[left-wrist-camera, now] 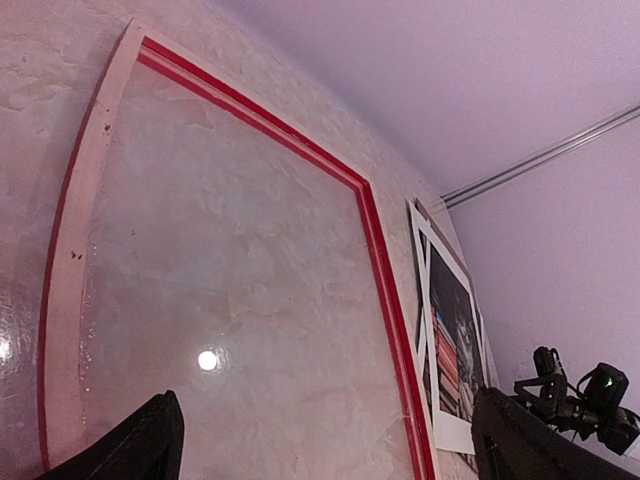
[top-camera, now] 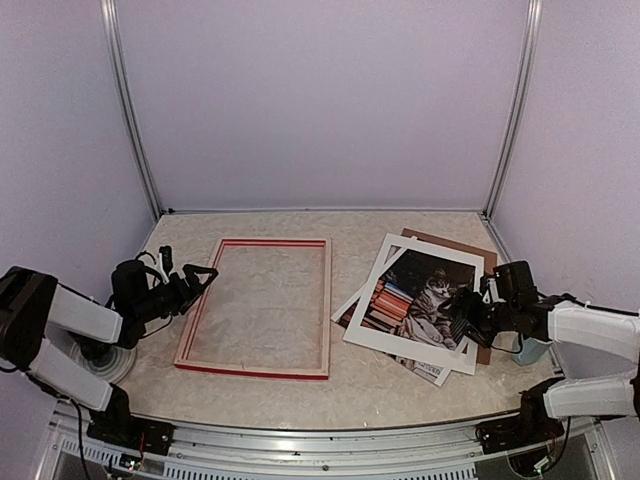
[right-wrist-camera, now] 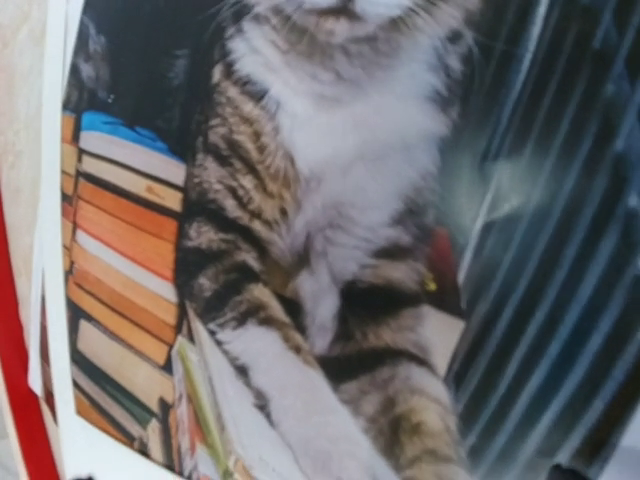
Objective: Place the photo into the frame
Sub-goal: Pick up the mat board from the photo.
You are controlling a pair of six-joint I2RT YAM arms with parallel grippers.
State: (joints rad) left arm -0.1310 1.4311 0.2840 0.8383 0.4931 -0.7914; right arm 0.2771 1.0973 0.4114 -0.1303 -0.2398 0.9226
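Observation:
The frame, red with pale wood edges, lies flat at centre left, with bare tabletop showing through it. In the left wrist view its red rail runs across the picture. My left gripper hovers just off its left rail, open, with its fingers spread and nothing between them. The photo of a tabby cat on books lies at the right, showing through a white mat. My right gripper sits low over the photo's right edge, open. The photo fills the right wrist view.
A brown backing board pokes out behind the mat at the back right. Lilac walls with metal corner posts close the table on three sides. The right arm shows at the far edge of the left wrist view.

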